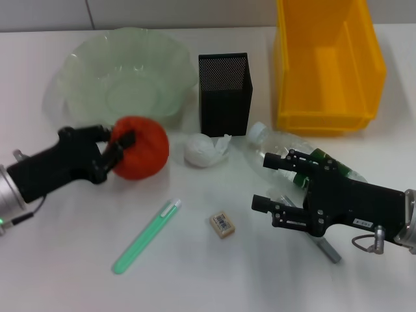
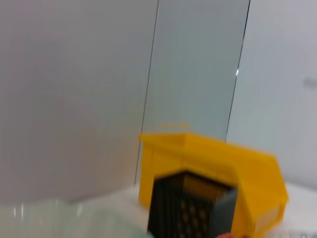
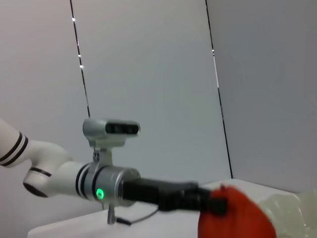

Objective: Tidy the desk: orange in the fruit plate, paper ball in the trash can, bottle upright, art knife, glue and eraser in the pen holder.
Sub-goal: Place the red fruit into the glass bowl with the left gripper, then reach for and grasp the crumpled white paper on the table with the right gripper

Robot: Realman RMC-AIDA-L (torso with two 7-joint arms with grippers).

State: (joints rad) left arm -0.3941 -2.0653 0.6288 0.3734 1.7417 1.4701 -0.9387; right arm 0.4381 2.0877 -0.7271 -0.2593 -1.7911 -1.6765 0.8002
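Left gripper has its dark fingers clamped on the near-left flank of the orange — the grip looks off-centre, on the side more than across the middle, so I judge the carry should be slow and level. Orange sits just in front of the fruit plate, whose wavy rim is the thing to clear: lift first, then travel back over the rim, and let go low over the bowl's middle so the lumpy fruit does not roll out. Right gripper hangs nearer the robot on the other side, fingers spread, nothing held, over the lying bottle — best kept where it is while the left arm moves. Between them on the table: a green pen-like stick, the eraser, then the paper ball just beside the orange; a sideways swing could knock it. Farther back, the pen holder, and farthest right the trash can.
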